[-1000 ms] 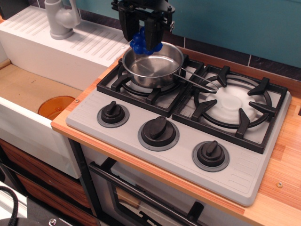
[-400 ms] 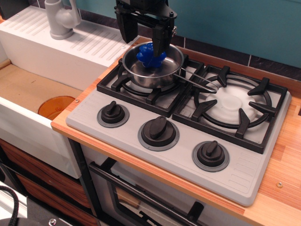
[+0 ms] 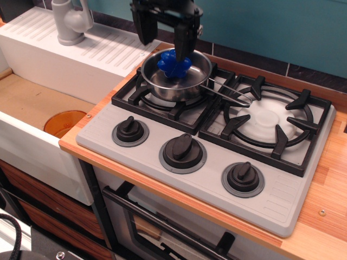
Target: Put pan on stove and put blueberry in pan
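We see the saucepan (image 3: 176,74) sitting on the left burner of the toy stove (image 3: 211,157), the blueberry (image 3: 172,63) lying inside it. Our gripper (image 3: 164,39) hangs just above, jaws wide apart, holding nothing.

The jaws stand apart above the far rim of the pan (image 3: 176,76), which sits on the left burner of the stove (image 3: 211,154). Just below and between the jaws the blueberry (image 3: 173,63) lies in the pan. The pan's handle (image 3: 227,92) runs right of the jaws toward the right burner. Three knobs (image 3: 183,151) lie in a row well in front of the jaws. The stove rests on the worktop (image 3: 320,216); left of the jaws stand the sink (image 3: 32,103) and tap (image 3: 70,21)
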### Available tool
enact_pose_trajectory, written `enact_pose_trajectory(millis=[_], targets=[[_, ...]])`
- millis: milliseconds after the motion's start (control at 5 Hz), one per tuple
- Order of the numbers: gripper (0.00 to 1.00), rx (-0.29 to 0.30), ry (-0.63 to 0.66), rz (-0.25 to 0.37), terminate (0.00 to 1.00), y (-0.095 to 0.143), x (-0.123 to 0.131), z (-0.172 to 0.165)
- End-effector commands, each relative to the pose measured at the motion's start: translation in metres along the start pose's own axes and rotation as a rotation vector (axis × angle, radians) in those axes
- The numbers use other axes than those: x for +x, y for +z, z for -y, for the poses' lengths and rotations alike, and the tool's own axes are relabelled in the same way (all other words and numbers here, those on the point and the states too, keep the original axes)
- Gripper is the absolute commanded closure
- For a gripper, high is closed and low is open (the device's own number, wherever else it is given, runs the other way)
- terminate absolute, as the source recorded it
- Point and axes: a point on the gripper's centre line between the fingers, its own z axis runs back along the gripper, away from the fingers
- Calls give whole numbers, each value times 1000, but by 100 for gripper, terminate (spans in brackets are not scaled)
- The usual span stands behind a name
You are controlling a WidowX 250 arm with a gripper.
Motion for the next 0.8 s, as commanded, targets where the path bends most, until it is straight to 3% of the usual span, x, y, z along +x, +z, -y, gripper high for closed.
enact_pose_trajectory(millis=[0,400,600], targets=[[0,53,14,74,0,34,7,8],[0,33,39,52,0,41,12,20],[0,54,11,33,0,36,16,21]])
